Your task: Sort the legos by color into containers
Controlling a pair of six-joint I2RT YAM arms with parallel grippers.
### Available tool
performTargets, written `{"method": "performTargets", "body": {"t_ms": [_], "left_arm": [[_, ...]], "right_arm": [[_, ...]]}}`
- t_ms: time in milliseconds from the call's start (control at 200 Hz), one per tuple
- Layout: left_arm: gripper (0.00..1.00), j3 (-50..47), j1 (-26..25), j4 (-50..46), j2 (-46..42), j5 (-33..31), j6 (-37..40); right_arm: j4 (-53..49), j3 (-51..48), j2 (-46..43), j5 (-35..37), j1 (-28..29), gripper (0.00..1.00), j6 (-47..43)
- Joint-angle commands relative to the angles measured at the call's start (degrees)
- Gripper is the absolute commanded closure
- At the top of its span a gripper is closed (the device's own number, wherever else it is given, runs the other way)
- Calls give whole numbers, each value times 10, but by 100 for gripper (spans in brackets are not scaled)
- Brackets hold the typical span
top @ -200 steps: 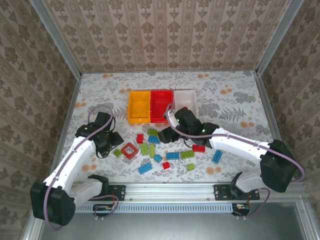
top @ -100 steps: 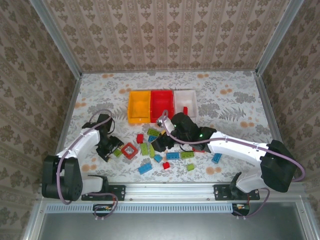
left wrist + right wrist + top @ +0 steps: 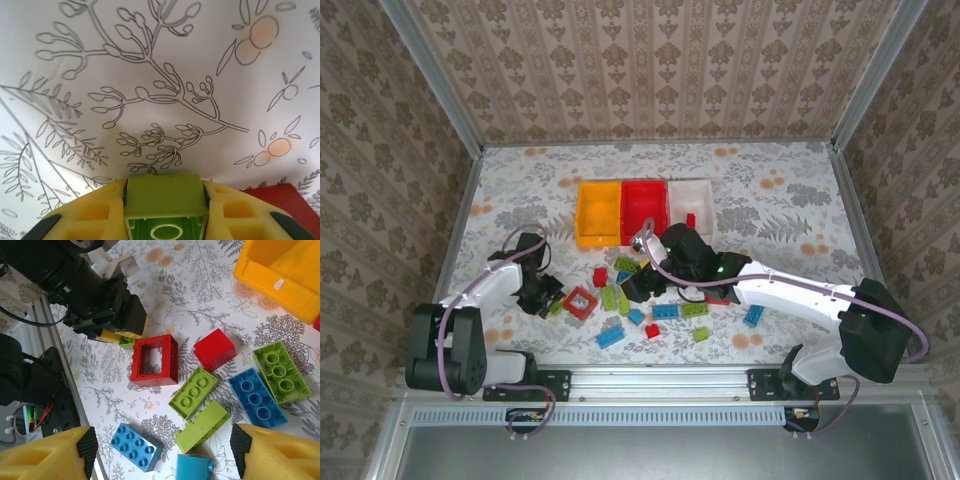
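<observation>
One lime brick (image 3: 162,200) sat clamped between the fingers of the left gripper (image 3: 542,293), low over the table (image 3: 150,60) and just beside the red frame piece (image 3: 154,360). We judged the carry to run forward and rightward, since the containers (image 3: 598,213) lay beyond the pile, nearer the right arm. The right gripper (image 3: 164,445) hung above the loose legos (image 3: 194,392), fingers wide apart and empty. A second lime brick (image 3: 202,426) lay with its long axis slanting across their gap.
</observation>
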Motion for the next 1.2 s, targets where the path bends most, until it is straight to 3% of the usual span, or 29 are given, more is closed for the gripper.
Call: {"method": "performTargets", "body": {"t_ms": [0, 120, 295, 605, 870, 1025, 1195], "left_arm": [[77, 65, -12, -47, -41, -52, 33], [79, 181, -49, -67, -9, -80, 93], [79, 370, -131, -89, 130, -128, 173], [78, 625, -140, -134, 400, -124, 227], [69, 666, -141, -130, 484, -99, 217], [53, 677, -148, -138, 496, -98, 214], [45, 674, -151, -142, 479, -99, 211]], "right_arm": [[39, 3, -5, 15, 1, 26, 14], [76, -9, -42, 65, -12, 26, 36], [114, -18, -53, 98, -77, 27, 97], [73, -12, -69, 148, -114, 27, 116], [-5, -49, -120, 209, -120, 27, 106], [-77, -63, -148, 277, -132, 26, 125], [-161, -72, -164, 326, -171, 26, 188]]}}
